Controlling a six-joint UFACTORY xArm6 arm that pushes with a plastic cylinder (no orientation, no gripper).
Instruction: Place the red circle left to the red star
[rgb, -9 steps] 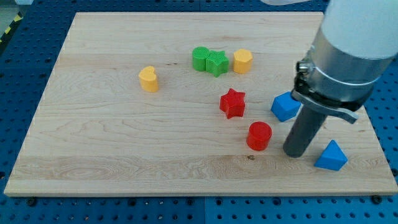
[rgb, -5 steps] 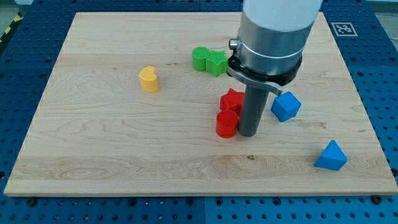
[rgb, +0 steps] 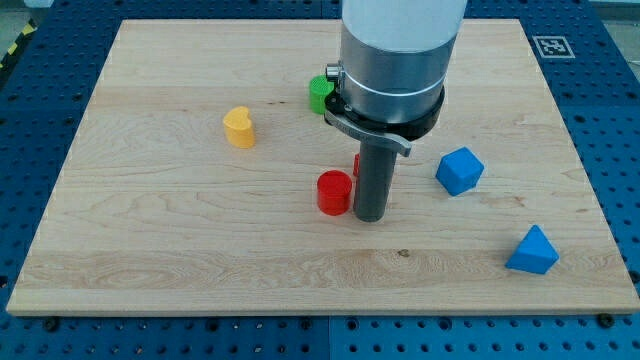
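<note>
My tip (rgb: 371, 216) sits on the board (rgb: 150, 250), touching or just beside the red circle (rgb: 334, 192), which lies at its 9 o'clock. I carry no jaws, only the rod, so there is nothing to open or close.

The red star (rgb: 356, 164) is almost wholly hidden behind my rod; only a red sliver shows, at about 1 o'clock from the circle. Circle looks already left of it, slightly low.

Step in hand, as I judge it: push the circle toward 9–10 o'clock, contact centred on its right face so it does not roll off my tip, and avoid clipping the star.

Room: open wood from 7 to 10 o'clock of the circle; yellow block (rgb: 239, 127) well apart at 10 o'clock. Green block (rgb: 319, 92) at 12. Blue blocks (rgb: 459, 170) (rgb: 532, 251) lie to my right. Board edges far off.
</note>
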